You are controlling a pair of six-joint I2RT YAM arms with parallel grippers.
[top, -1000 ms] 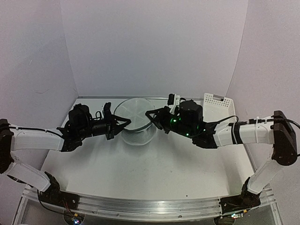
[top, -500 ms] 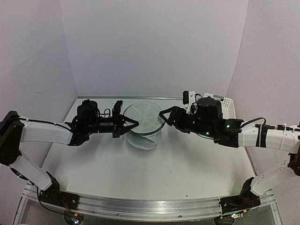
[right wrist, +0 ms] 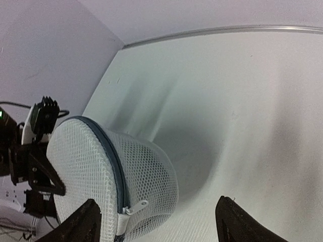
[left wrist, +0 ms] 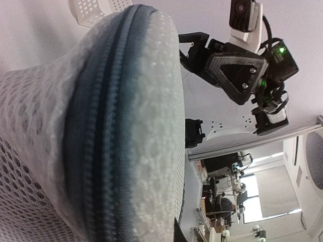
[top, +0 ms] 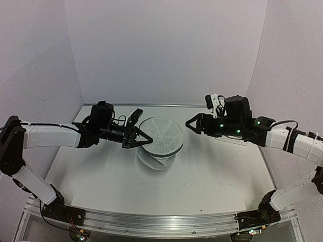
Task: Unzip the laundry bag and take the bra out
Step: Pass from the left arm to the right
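The laundry bag (top: 161, 137), white mesh with a dark zipper rim, is tipped up at the table's middle with its round lid facing up and right. My left gripper (top: 143, 139) is shut on the bag's left rim. In the left wrist view the mesh and the zipper band (left wrist: 101, 141) fill the left half of the frame. My right gripper (top: 193, 123) is open, a short way right of the bag and not touching it. In the right wrist view the bag (right wrist: 136, 171) and its white zipper pull (right wrist: 135, 207) lie between the spread right gripper (right wrist: 160, 219) fingers. The bra is hidden.
A white slotted basket (left wrist: 93, 10) stands at the back right, mostly behind the right arm in the top view. Walls close the table in at the back and on both sides. Bare table (top: 161, 191) lies in front of the bag.
The right gripper has opened and drawn back to the right, away from the bag. The left gripper moved right with the rim, and the bag tipped from upright to tilted.
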